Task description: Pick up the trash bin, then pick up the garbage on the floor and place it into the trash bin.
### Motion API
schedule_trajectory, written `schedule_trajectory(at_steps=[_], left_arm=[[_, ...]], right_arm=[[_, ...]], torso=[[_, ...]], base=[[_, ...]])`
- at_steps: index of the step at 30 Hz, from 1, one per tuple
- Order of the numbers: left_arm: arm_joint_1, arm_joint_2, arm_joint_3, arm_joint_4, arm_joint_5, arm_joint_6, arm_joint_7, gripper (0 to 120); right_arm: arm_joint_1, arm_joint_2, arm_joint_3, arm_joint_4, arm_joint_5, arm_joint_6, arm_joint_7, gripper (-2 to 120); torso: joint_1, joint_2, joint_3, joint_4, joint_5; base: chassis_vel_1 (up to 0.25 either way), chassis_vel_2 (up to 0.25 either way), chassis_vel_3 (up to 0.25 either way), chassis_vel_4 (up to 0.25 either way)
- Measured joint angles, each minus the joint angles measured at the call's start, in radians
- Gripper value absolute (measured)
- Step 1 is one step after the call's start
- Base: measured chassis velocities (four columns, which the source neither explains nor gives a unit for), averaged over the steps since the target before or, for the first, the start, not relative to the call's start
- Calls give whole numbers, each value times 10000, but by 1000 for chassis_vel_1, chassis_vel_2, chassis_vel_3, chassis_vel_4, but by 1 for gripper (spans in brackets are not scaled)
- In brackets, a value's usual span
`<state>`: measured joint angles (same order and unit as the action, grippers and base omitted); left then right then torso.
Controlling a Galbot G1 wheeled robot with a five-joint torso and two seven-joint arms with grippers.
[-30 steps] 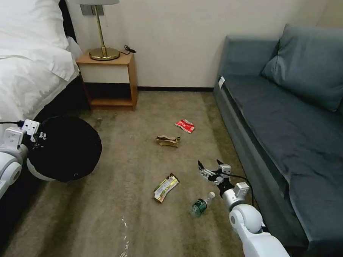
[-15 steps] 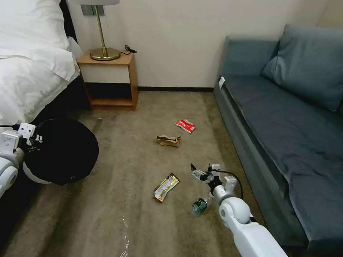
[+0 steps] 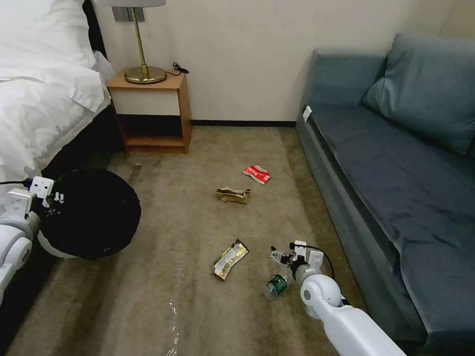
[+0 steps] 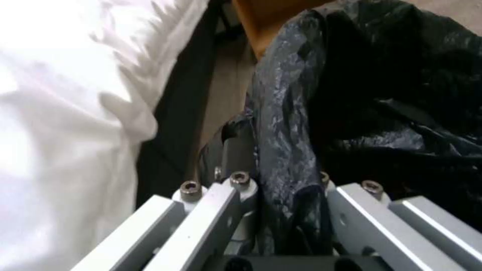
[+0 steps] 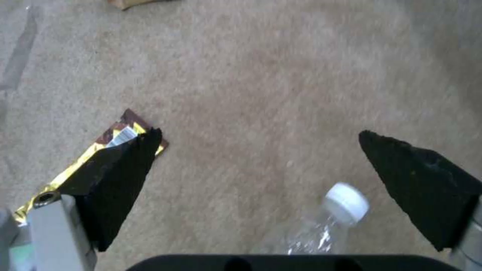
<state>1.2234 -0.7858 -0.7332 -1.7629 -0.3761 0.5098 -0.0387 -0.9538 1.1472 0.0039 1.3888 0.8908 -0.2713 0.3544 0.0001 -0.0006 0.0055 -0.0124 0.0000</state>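
My left pincer (image 4: 289,210) is clamped on the bagged rim of the bin (image 3: 91,213), holding it off the carpet beside the bed (image 3: 31,101). My right pincer (image 5: 261,188) hangs wide open and empty just above the bottle (image 5: 331,218), its cap between the fingers; the yellow wrapper (image 3: 230,259) lies just beyond one fingertip.

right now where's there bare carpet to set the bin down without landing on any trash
Bare carpet lies between the bin, held by the left gripper, and the snack wrapper, and also in front of the nightstand. It is crowded by the sofa: the bottle lies under the open right gripper, the brown paper and red packet beyond.
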Motion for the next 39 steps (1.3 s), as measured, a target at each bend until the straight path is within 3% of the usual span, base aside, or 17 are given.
schedule_trajectory(at_steps=[9, 21, 30, 39], left_arm=[[32, -522, 118, 74, 276, -113, 100, 4], [235, -558, -91, 392, 450, -715, 433, 4], [281, -701, -70, 419, 477, -795, 474, 4], [248, -499, -29, 454, 374, -788, 482, 4]], right_arm=[[-89, 921, 329, -633, -212, 15, -68, 100], [-155, 1542, 863, -2245, -1246, 477, -606, 100], [428, 1765, 995, -3930, -1832, 961, -1176, 100], [558, 1958, 1192, -4677, -2104, 1314, -1667, 100]], torso=[[0, 0, 1, 3, -1], [0, 0, 0, 3, -1], [0, 0, 0, 3, 0], [0, 1, -1, 2, -1]], base=[[0, 0, 0, 0], [0, 0, 0, 0], [0, 0, 0, 0], [0, 0, 0, 0]])
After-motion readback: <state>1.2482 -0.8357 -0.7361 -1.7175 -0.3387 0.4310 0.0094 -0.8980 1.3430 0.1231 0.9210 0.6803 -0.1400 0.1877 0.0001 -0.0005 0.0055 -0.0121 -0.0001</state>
